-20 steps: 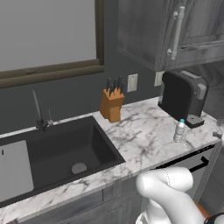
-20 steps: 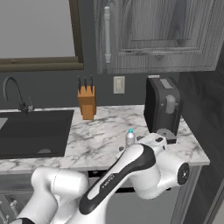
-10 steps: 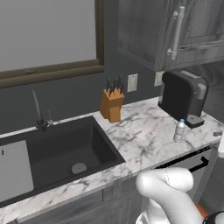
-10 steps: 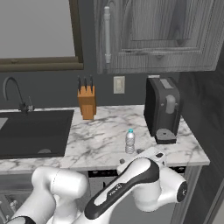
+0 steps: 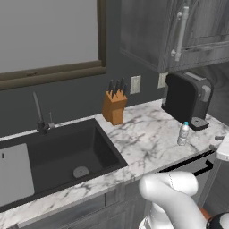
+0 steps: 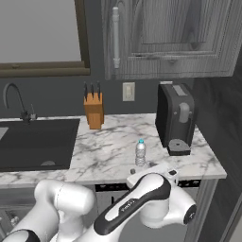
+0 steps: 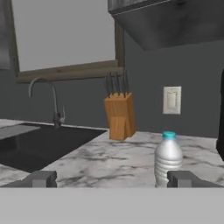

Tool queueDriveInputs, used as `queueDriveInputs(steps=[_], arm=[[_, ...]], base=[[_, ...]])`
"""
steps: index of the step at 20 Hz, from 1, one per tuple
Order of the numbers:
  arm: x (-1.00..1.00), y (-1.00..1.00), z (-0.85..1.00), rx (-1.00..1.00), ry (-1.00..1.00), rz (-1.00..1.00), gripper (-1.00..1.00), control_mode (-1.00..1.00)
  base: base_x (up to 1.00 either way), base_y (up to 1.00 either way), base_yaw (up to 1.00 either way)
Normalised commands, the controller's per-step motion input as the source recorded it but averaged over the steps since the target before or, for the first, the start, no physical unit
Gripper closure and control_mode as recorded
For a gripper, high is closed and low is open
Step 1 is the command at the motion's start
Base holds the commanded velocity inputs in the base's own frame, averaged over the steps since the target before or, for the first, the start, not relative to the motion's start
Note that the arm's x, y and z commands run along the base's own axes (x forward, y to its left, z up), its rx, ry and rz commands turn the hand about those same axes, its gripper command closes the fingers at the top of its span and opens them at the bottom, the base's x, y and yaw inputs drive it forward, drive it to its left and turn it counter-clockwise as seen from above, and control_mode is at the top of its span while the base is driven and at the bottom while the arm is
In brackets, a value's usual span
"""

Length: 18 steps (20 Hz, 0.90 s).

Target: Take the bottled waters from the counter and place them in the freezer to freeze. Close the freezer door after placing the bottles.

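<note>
End effector [image 7: 112,179] sits low at the near edge of the desk [image 6: 113,151], fingers spread fully apart, nothing between them; one fingertip [image 7: 181,178] overlaps the lower right part of the bottle in the hand view. One water bottle [image 7: 168,159] stands upright on the marble, near the front edge, just left of the black coffee machine [image 6: 176,118]. Farther back: wooden knife block [image 6: 94,109] by the wall, black sink basin [image 5: 58,156] to its left with faucet [image 5: 39,114] behind.
</note>
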Motion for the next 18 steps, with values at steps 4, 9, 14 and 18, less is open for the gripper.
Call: queueDriveInputs(steps=[4, 9, 14, 18], arm=[[0.41, 0.0, -0.14, 0.01, 0.0, -0.18, -1.0, -1.0], [0.3, 0.0, -0.12, -0.01, 0.0, -0.17, -1.0, -1.0], [0.25, 0.0, -0.1, -0.07, 0.0, -0.11, -1.0, -1.0], [0.28, -0.01, -0.13, -0.08, 0.0, -0.11, -1.0, -1.0]], base=[[0.0, 0.0, 0.0], [0.0, 0.0, 0.0], [0.0, 0.0, 0.0], [0.0, 0.0, 0.0]])
